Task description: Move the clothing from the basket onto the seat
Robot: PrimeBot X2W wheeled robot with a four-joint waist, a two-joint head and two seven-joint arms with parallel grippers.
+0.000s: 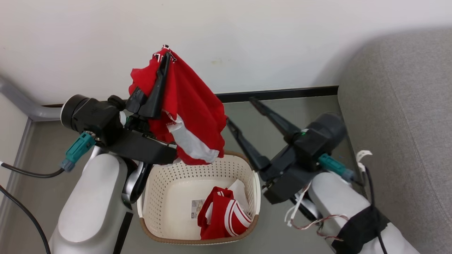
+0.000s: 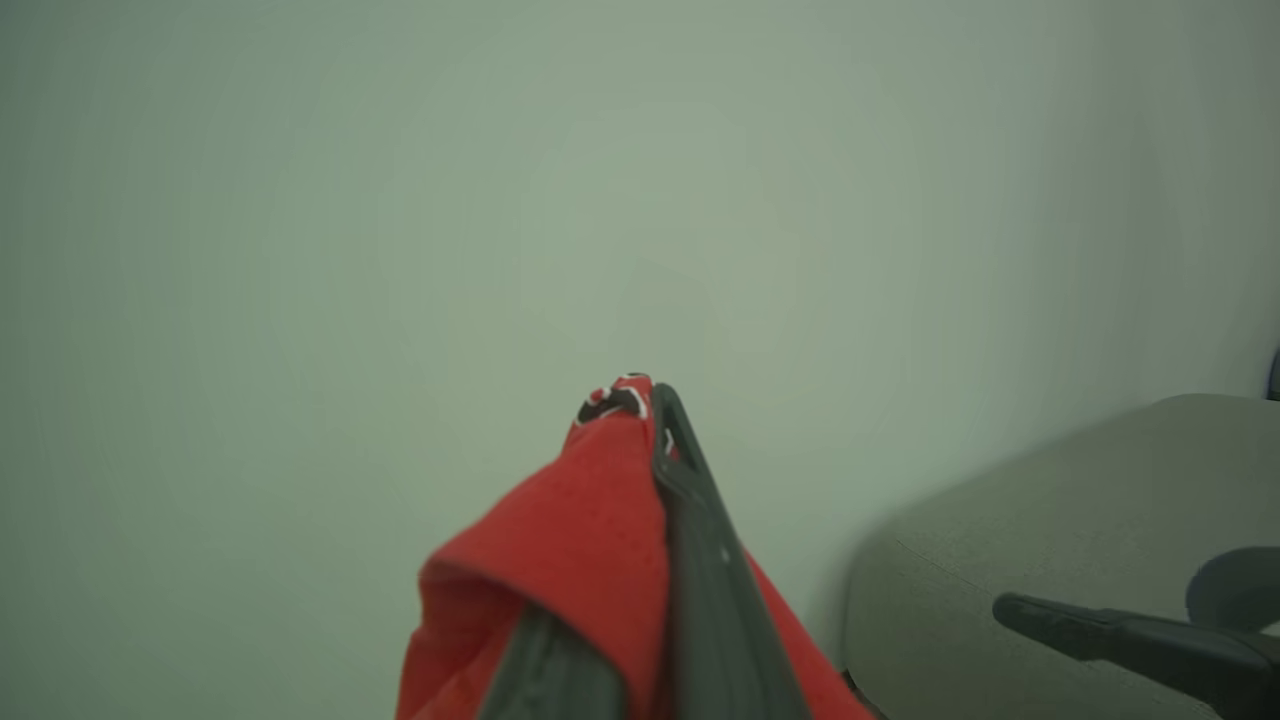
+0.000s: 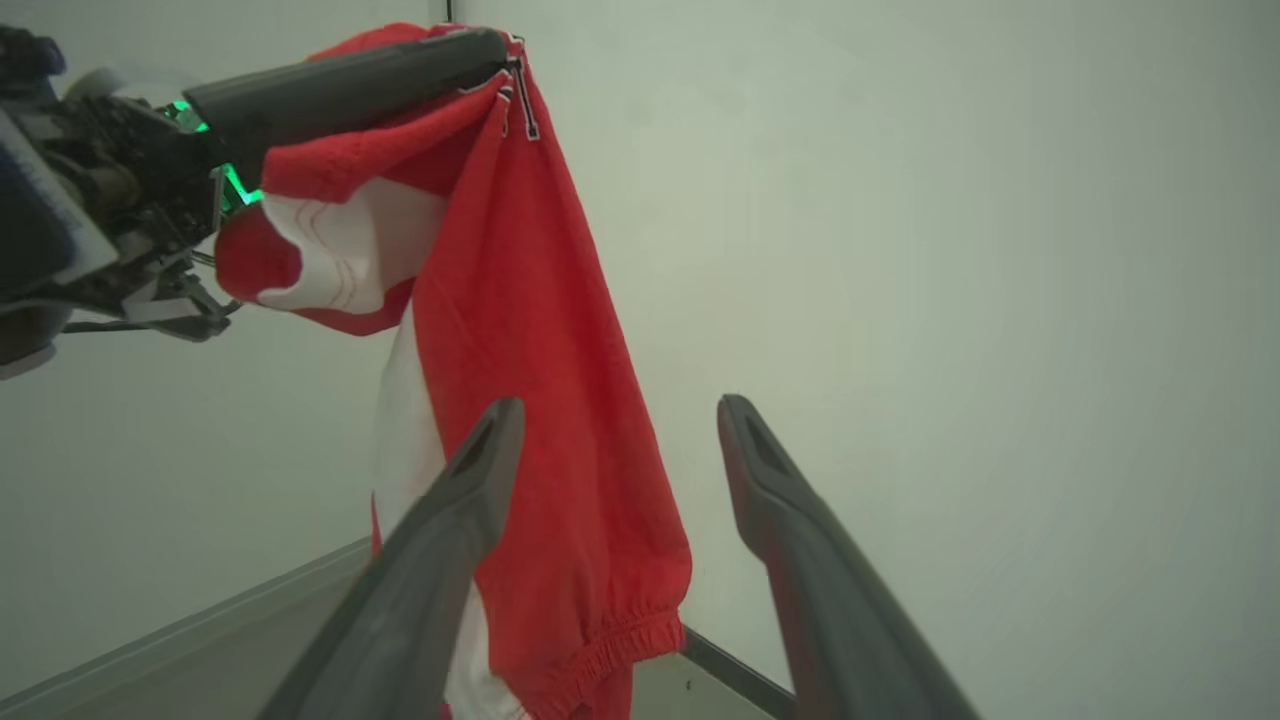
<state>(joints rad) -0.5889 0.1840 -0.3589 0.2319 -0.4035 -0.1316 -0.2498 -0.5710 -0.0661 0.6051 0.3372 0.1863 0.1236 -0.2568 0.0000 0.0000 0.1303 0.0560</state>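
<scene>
My left gripper [image 1: 166, 53] is shut on a red garment with white panels [image 1: 192, 116], held high above the cream perforated basket [image 1: 166, 183]; the cloth drapes over the fingers and hangs to the basket's far rim. The same garment [image 3: 530, 400] hangs from that gripper [image 3: 495, 50] in the right wrist view, and its pinched tip [image 2: 615, 400] shows in the left wrist view. A second red piece with white stripes [image 1: 222, 215] lies in the basket's right part. My right gripper [image 1: 240, 111] is open and empty, right of the basket. The grey seat [image 1: 402, 116] lies at the right.
A white wall [image 1: 247, 35] with a dark baseboard stands close behind the basket. The basket sits on a grey floor [image 1: 303, 233]. A paper label [image 1: 197, 208] shows on the basket's bottom. Loose cables trail from my right forearm [image 1: 339, 197].
</scene>
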